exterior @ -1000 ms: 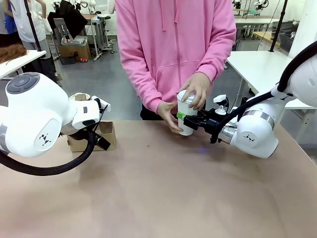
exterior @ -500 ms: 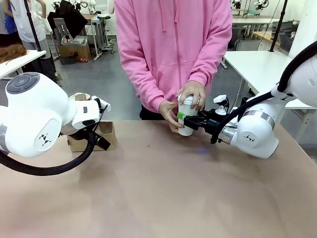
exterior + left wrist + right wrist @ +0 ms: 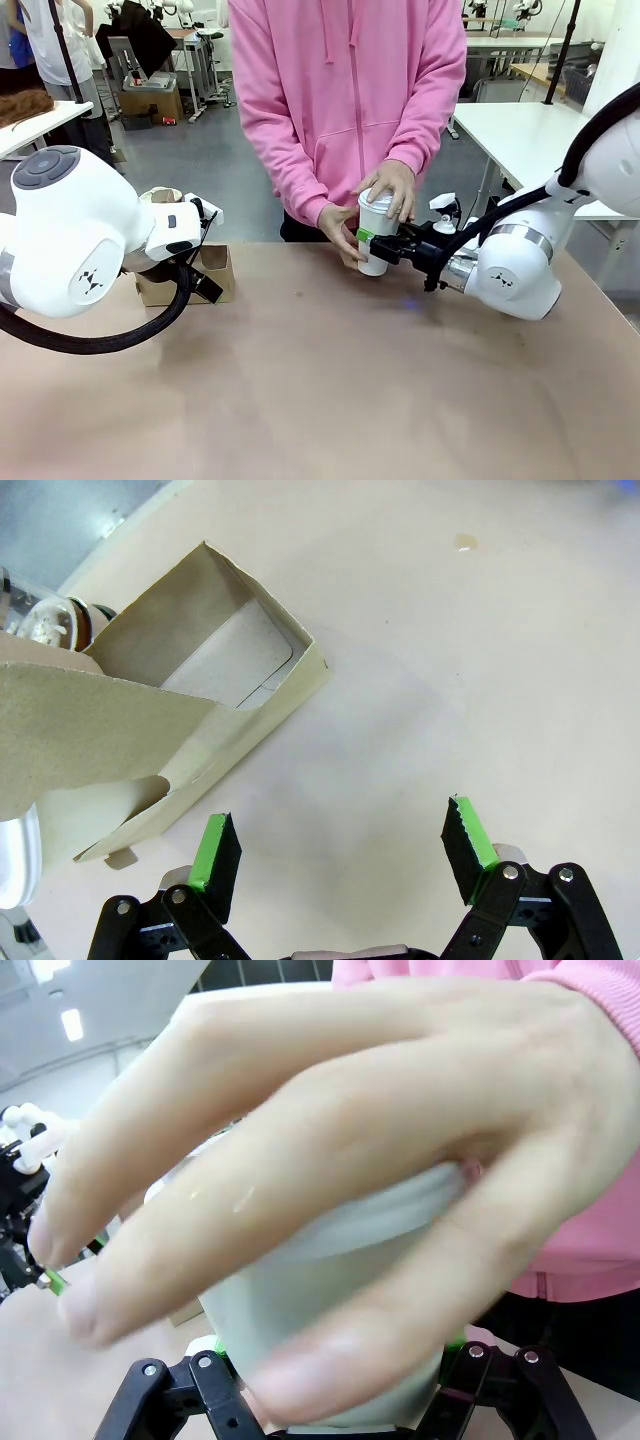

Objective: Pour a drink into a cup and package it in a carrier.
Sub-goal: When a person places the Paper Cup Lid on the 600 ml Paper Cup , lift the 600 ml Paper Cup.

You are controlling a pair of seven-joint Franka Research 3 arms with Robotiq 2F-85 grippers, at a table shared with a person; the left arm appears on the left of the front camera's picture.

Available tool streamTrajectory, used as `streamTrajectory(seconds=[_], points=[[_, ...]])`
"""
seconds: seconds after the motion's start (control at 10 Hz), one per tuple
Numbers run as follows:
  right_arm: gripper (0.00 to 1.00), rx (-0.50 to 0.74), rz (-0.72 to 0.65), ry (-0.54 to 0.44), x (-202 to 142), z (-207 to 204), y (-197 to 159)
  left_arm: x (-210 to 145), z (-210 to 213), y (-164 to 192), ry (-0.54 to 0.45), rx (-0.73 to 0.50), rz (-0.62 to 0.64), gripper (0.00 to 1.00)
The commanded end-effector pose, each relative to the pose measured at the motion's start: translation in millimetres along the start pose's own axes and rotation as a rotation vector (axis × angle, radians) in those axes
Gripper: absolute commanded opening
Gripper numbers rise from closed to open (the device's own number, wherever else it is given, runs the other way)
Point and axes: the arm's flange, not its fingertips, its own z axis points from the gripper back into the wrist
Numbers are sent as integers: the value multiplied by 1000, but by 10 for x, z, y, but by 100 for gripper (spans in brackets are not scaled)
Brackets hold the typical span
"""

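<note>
The person's hand [image 3: 392,188] has slid on top of the tall white paper cup [image 3: 372,216], pinched by the right claw [image 3: 372,240] at the far side of the table [image 3: 320,380]. The brown cardboard carrier [image 3: 215,278] is likely next, beside the spread left claw [image 3: 340,845].

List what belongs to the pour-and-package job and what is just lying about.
Job: cup, held by the person's hands with the right gripper fingers around it; carrier; open left gripper near it.
Lying about: small spot on the table; white side table behind.
</note>
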Motion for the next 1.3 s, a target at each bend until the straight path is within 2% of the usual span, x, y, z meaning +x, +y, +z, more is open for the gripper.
streamTrajectory(seconds=[0.0,1.2], points=[[80,5,9,1,58,-18,9,-1,4,3,-1,-2,1,100],[80,0,1,-1,5,-1,0,-1,4,3,-1,-2,1,100]])
